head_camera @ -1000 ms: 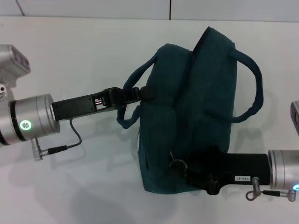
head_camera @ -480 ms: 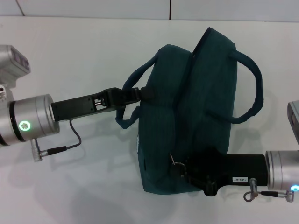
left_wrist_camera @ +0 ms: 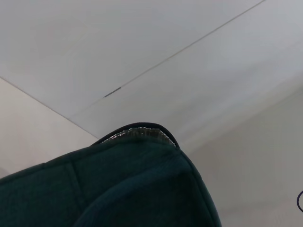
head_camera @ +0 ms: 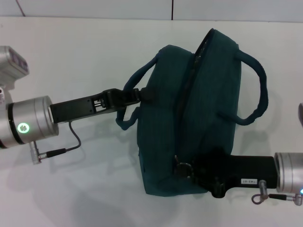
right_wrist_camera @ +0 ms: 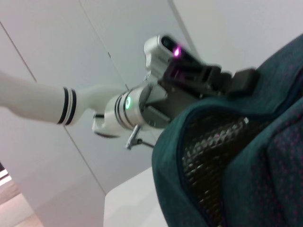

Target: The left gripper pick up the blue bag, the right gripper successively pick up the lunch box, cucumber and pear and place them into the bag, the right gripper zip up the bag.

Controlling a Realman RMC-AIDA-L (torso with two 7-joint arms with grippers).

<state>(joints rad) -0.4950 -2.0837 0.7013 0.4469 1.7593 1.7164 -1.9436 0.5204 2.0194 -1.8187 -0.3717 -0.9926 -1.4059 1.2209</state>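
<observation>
Left pincer (head_camera: 137,94): closed on the blue bag (head_camera: 189,127), gripping the fabric at the bag's left side where one looped handle (head_camera: 135,80) attaches; black fingers extend from the silver wrist toward the bag. Also visible in the right wrist view (right_wrist_camera: 236,78), pressed against the bag's outer edge.
Right pincer (head_camera: 187,170): at the near end of the bag, at the metal zipper pull (head_camera: 182,166); the fingers sit against dark fabric, so whether they are clamped on the pull cannot be told.
Blue bag: standing on the counter (head_camera: 85,47) between the two arms, with the zipper seam (head_camera: 187,90) running along its top from the far end to the right pincer. The seam is parted at the far end, where a strip of silvery lining shows in the left wrist view (left_wrist_camera: 139,133).
Second handle (head_camera: 255,90): looped outward on the bag's right side, clear of both pincers.
Bag interior: dark mesh lining (right_wrist_camera: 213,151) visible through the gap in the right wrist view; contents cannot be made out.
Counter: white, carrying the bag.
</observation>
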